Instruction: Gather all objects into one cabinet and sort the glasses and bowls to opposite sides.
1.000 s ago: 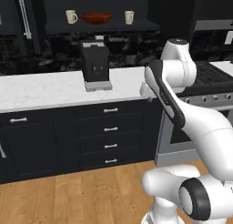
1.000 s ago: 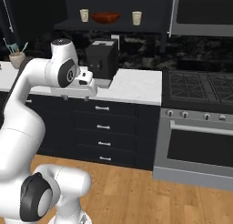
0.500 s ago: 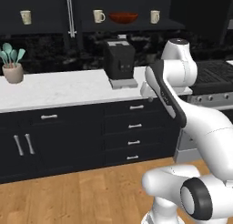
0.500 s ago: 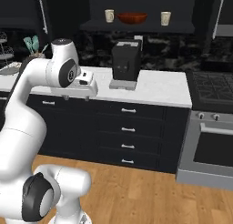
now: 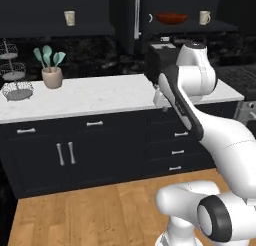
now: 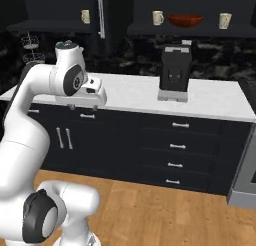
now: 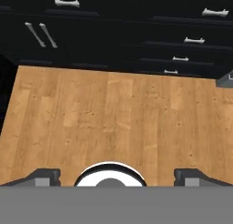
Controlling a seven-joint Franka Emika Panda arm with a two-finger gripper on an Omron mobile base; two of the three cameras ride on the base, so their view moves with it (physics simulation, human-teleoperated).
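Glossy red-brown bowl [image 5: 171, 17]; wood-plank floor [image 7: 113, 114].

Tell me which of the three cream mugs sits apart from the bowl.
The far-left mug, alone on the shelf left of the silver-handled door. The other two flank the red-brown bowl on the right-hand shelf.

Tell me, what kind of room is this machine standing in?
A kitchen, rendered rather than real: a white countertop over black drawers, a coffee machine, and mugs beside a red-brown bowl on a wall shelf.

Dark kitchen: black drawer units [image 6: 172, 152] under a white counter [image 5: 100, 97], black backsplash [image 6: 125, 52], wooden plank floor [image 7: 113, 123].
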